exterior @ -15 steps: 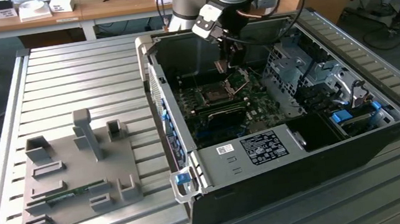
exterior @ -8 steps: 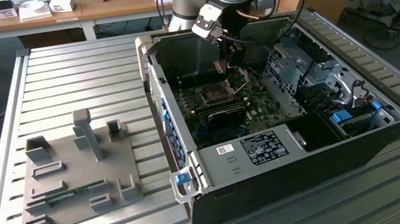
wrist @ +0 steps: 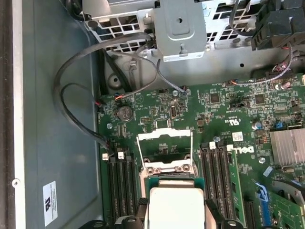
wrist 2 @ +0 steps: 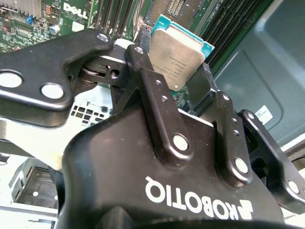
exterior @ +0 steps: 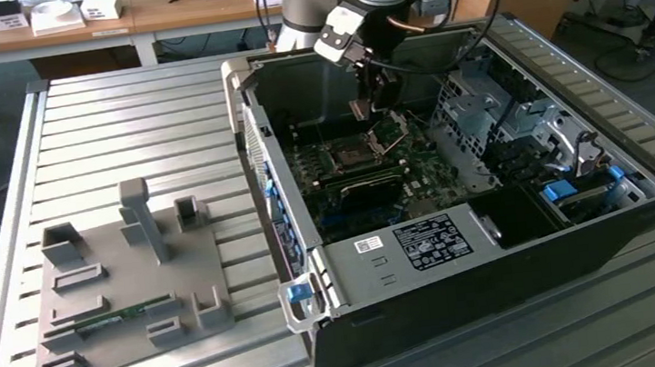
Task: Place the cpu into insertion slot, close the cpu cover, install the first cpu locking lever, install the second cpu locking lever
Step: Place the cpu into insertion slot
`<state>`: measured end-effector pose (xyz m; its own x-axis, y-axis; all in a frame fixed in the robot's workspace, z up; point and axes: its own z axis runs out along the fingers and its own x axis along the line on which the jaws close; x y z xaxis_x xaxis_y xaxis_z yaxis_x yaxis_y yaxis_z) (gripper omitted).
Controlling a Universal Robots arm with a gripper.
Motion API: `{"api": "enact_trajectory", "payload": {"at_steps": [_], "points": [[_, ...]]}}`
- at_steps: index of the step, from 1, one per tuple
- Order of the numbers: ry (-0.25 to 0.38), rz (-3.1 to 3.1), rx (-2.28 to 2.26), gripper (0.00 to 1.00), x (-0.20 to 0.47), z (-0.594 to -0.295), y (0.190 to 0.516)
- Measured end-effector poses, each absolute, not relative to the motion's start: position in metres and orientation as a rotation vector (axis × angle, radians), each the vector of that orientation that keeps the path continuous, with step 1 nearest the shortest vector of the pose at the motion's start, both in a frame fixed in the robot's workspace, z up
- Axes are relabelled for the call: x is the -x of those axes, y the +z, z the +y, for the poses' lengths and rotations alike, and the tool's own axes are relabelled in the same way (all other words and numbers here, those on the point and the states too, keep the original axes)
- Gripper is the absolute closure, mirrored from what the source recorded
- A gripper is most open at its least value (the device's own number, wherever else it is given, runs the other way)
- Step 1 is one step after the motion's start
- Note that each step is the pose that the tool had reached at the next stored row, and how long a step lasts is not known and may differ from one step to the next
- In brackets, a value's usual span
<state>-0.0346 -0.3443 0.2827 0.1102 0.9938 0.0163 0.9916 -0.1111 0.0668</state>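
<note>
My gripper hangs inside the open computer case, above the motherboard. It is shut on the cpu, a flat square chip with a silvery top and a teal edge, pinched by two opposite sides between the black fingers. In the first wrist view the cpu hovers just short of the insertion slot. The cpu cover, a silvery frame, stands raised open on its hinge behind the slot. The cpu cover also shows in the exterior view, tilted up beside the slot.
Memory slots flank the socket on both sides. Black cables loop along the case wall. A drive cage and a finned heatsink sit nearby. A grey fixture plate lies on the slatted table at the exterior view's left.
</note>
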Motion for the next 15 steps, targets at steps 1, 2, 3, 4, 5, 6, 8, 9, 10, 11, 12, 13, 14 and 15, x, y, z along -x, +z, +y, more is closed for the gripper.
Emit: {"api": "enact_trajectory", "payload": {"at_steps": [1, 2, 3, 4, 5, 6, 8, 9, 10, 11, 12, 13, 14, 15], "points": [[0.089, 2.077, -2.304, 0.46, 0.035, -0.344, 0.283], [0.089, 2.091, -2.291, 0.46, 0.035, -0.344, 0.283], [0.089, 2.107, -2.277, 0.46, 0.035, -0.344, 0.283], [0.089, 2.125, -2.261, 0.46, 0.035, -0.344, 0.282], [0.09, 2.142, -2.246, 0.46, 0.035, -0.344, 0.282], [0.091, 2.154, -2.234, 0.46, 0.035, -0.344, 0.282], [0.091, 2.165, -2.224, 0.46, 0.035, -0.344, 0.28], [0.091, 2.17, -2.22, 0.46, 0.035, -0.344, 0.279], [0.091, 2.173, -2.217, 0.46, 0.036, -0.344, 0.277], [0.091, 2.176, -2.214, 0.46, 0.036, -0.344, 0.276], [0.091, 2.177, -2.213, 0.46, 0.036, -0.344, 0.275], [0.091, 2.178, -2.213, 0.46, 0.036, -0.344, 0.274], [0.092, 2.178, -2.212, 0.46, 0.037, -0.344, 0.273], [0.092, 2.179, -2.212, 0.46, 0.037, -0.344, 0.272]]}}
